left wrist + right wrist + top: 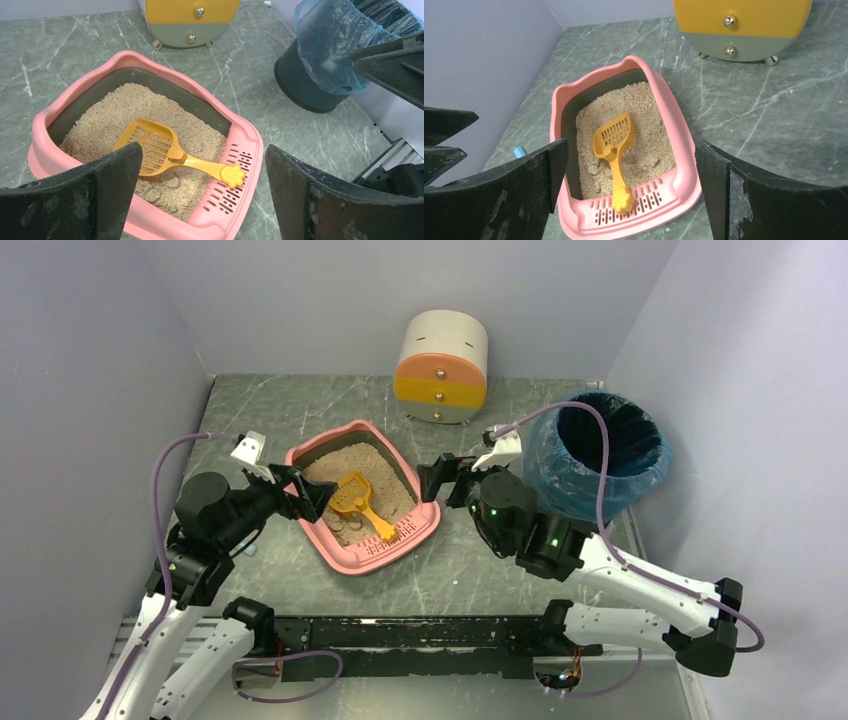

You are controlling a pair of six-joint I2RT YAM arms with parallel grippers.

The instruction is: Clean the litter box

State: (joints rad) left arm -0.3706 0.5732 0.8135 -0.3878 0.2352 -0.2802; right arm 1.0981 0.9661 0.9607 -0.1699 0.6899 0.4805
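The left arm (215, 508) reaches in high over the grey marbled surface (480, 580). Its jaws are spread wide with nothing in them, just beside the left rim of the litter box (412, 528). The pink box sits mid-surface at an angle, filled with beige litter. An orange scoop (358, 502) lies in it, its handle resting on the slotted ledge, with a few clumps (347, 525) by its head. Behind stands a cream-and-orange drawer unit (441, 368). The right arm (530, 525) holds its jaws wide apart and empty, between the box and the blue-lined bin (545, 475).
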